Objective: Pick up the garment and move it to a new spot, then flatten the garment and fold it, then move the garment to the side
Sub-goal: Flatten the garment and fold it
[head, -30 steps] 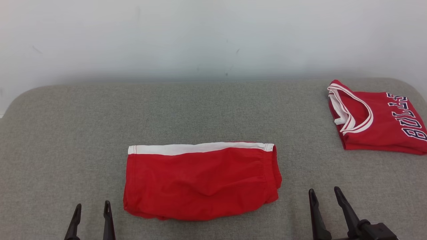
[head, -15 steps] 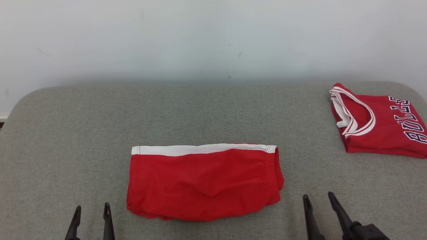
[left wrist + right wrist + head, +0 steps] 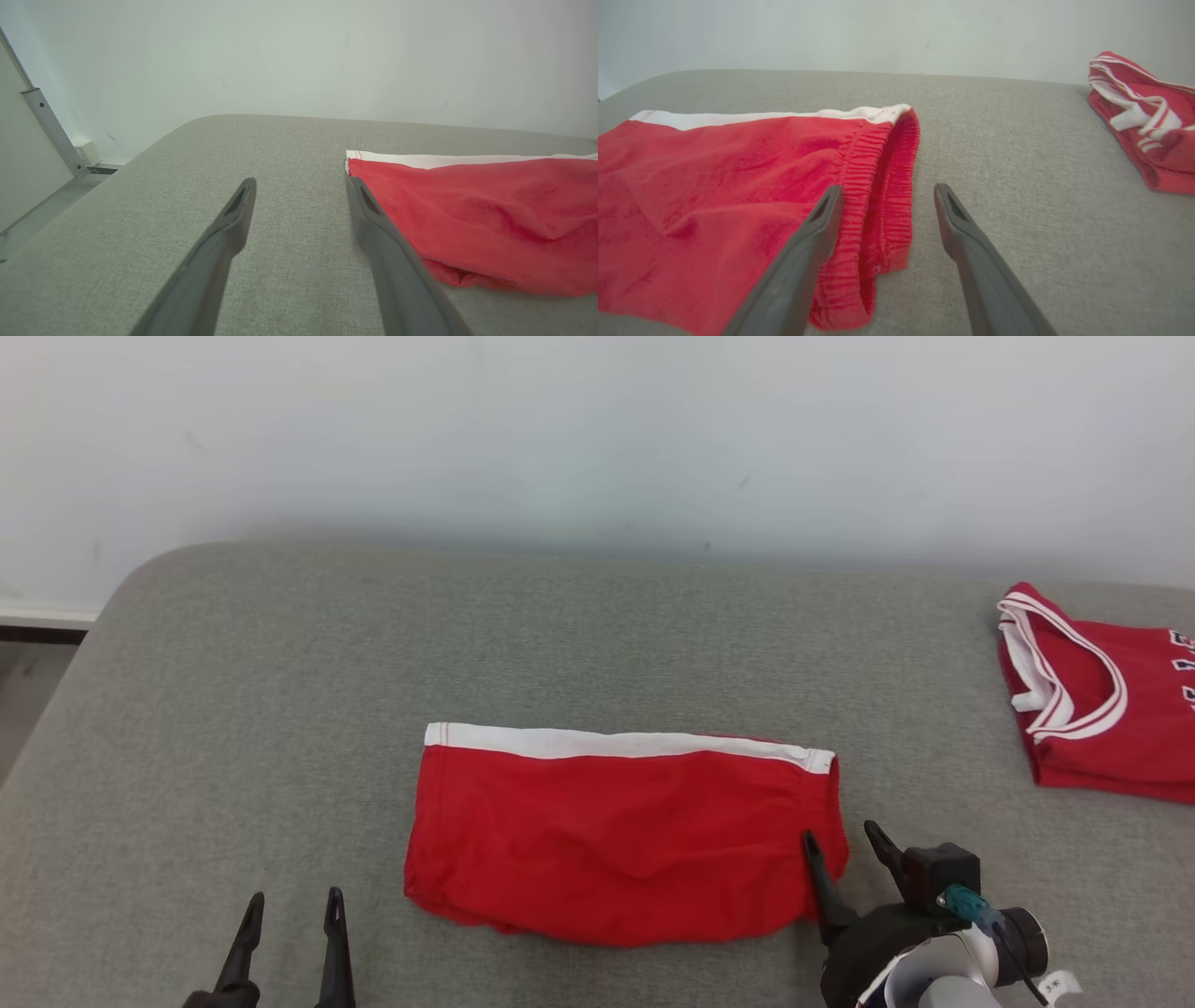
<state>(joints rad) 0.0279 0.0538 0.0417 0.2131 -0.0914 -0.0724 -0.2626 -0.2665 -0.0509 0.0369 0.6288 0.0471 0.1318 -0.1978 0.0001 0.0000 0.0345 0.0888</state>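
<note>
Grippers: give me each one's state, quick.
Left gripper: open, empty, beside the shorts.
Right gripper: open, empty, one finger over the shorts' waistband end.

There are two garments (image 3: 616, 840) (image 3: 1111, 747), two end effectors (image 3: 295, 894) (image 3: 838, 831).

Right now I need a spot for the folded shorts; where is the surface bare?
Bare: the grey surface left of the red shorts, and the gap between them and the jersey. Crowded at the shorts' right edge, by the open right gripper.
</note>
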